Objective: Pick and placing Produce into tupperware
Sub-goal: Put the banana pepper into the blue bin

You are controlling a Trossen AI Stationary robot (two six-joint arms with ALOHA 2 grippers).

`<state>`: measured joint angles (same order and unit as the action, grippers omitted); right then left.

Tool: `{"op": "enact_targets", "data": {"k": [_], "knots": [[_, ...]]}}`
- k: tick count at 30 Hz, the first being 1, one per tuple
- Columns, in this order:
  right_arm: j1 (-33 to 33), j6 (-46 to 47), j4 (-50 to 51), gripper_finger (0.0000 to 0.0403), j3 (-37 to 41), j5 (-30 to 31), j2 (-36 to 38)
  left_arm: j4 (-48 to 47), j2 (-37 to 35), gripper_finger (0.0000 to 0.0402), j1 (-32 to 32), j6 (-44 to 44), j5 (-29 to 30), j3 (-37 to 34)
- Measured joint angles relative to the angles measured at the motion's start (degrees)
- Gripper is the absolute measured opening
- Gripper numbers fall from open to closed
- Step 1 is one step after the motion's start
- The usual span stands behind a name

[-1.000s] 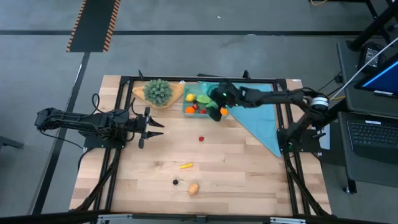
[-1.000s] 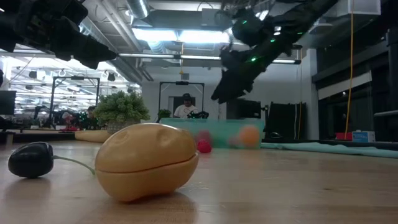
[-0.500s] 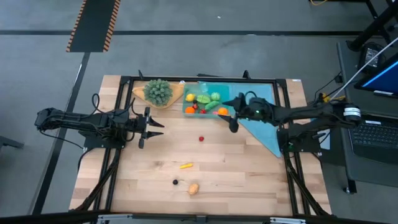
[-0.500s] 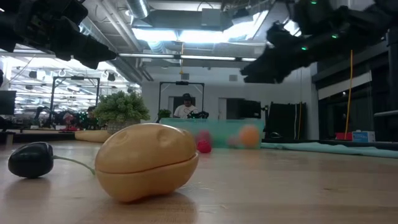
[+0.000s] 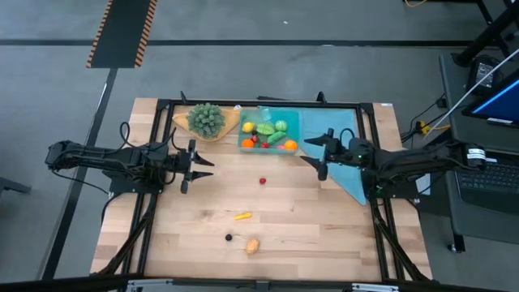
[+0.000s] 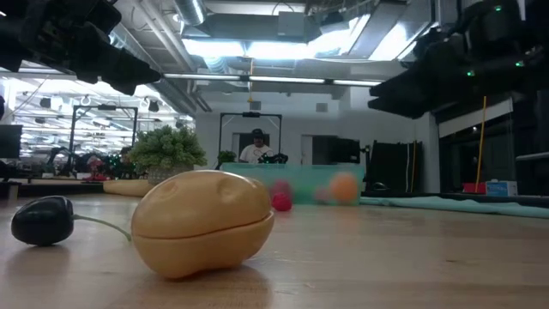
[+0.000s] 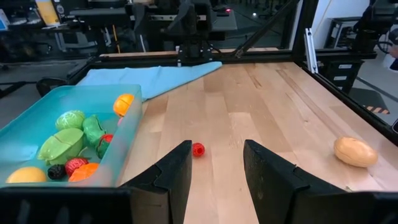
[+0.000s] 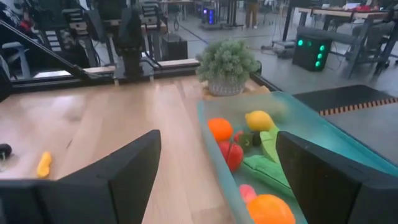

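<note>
Tupperware (image 5: 268,130) full of produce (image 5: 265,134); right hand (image 5: 317,156) wide, empty; left hand (image 5: 201,166) part-open, empty.

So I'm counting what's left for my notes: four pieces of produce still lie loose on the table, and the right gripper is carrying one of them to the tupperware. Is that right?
Not quite. Four pieces do lie loose: a red one, a yellow-orange one, a small dark one and a tan one. But the right gripper is open and empty beside the tupperware, as the high and right wrist views show.
</note>
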<state>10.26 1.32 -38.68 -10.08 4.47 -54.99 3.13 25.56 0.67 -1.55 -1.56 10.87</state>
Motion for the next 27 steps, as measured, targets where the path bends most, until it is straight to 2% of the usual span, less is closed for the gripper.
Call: {"op": "enact_targets", "data": {"k": [4,10,21,27], "knots": [[0.0,1.2,1.1,0.032,1.1,0.0,3.2,0.0,0.0,0.0137,0.0,0.0,0.0,0.0],[0.0,4.3,1.4,0.032,1.2,0.0,3.4,0.1,0.0,0.0137,0.0,1.0,0.0,0.0],[0.0,3.0,1.4,0.032,1.2,0.0,3.4,5.6,0.0,0.0137,-0.1,4.4,0.0,0.0],[0.0,3.1,1.6,0.032,1.2,0.0,3.4,5.6,0.3,0.0137,-4.2,3.7,0.0,0.0]]}}
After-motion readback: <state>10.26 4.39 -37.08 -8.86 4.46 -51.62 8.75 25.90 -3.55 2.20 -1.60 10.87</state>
